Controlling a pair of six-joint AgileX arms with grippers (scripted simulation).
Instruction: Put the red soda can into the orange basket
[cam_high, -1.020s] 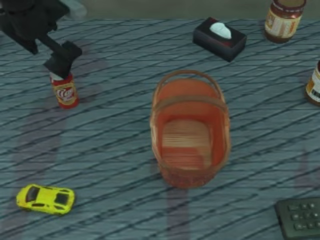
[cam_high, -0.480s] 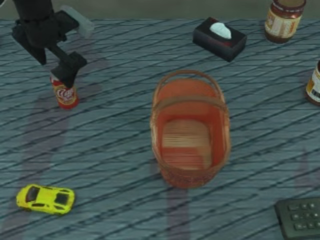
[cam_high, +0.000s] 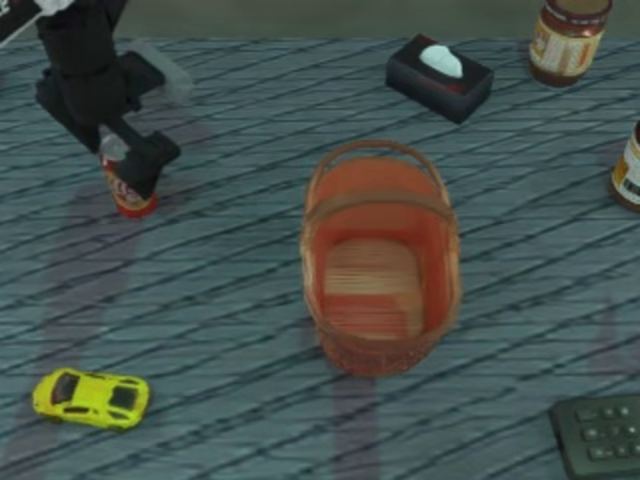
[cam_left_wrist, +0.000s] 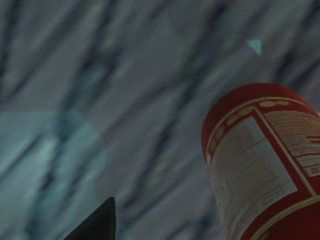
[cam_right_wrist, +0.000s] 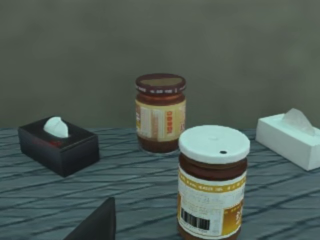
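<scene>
Lowered further over the small red soda can (cam_high: 128, 190) is the left gripper (cam_high: 140, 165), its finger state untellable; that can is seen standing well left of the large orange woven basket (cam_high: 380, 260), ungrasped by appearance.

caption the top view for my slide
Left end effector descends over red soda can; orange basket waits at center.

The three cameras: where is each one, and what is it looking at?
Top view: above the table, looking down; shows the left arm, its claw over the red can, plus the basket.
Left wrist view: on the left arm, close to the same can; one dark fingertip shows.
Right wrist view: looks across at two jars and the black tissue box, also seen from above.
</scene>
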